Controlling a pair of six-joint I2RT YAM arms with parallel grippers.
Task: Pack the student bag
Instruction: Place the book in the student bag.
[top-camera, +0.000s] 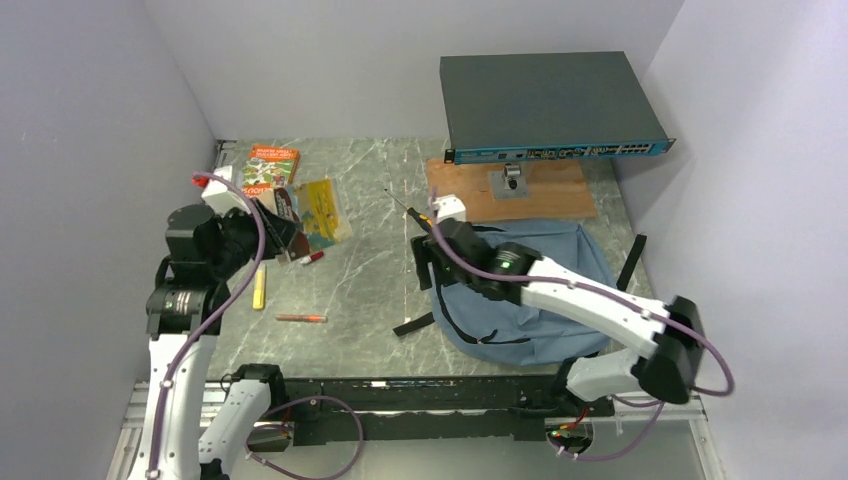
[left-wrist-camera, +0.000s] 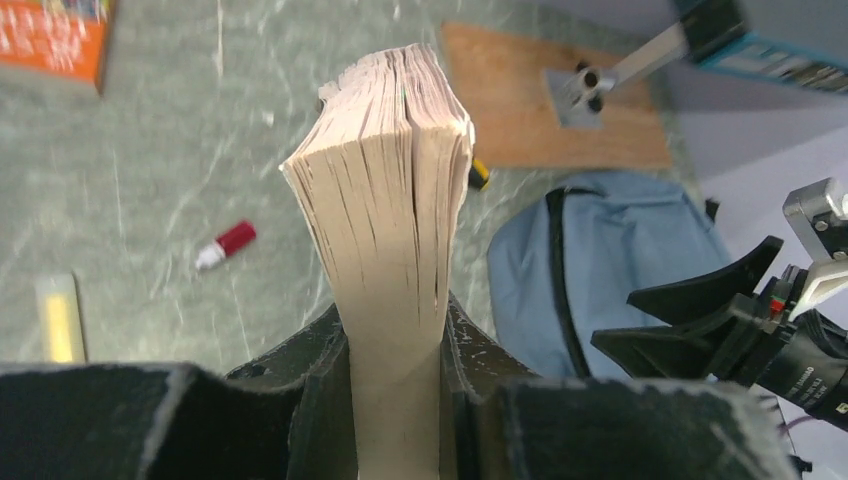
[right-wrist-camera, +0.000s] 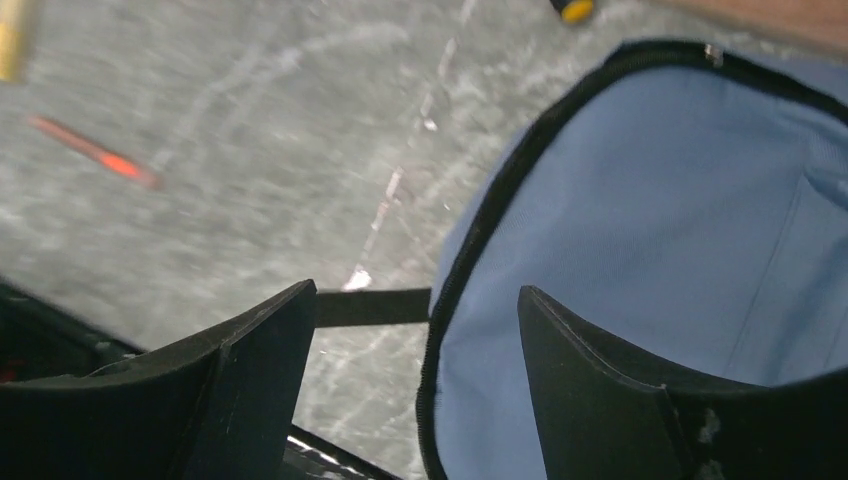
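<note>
Backpack, student bag, blue-grey fabric with black zipper trim and straps; lies flat on the right half of the table, just in front of the wooden board that carries the network switch on its stand; no open mouth shows in any view, and nothing can be seen inside it.

Left gripper: clamped on a thick paperback book, page edges upward, held above the tabletop at the left side, well apart from the bag.

Right gripper: jaws spread wide, holding nothing, poised over the bag's zippered edge.

Progress, as judged: early; one item in hand, none visibly packed; the bag probably needs opening first.

Left to pack, loose on the table: orange book at the far left; red-capped marker; yellow highlighter; orange pen.

Writing: lettering on the orange book's cover, too small to read; print on the blue face of the switch, illegible; no brand legible on the bag or the held book.
</note>
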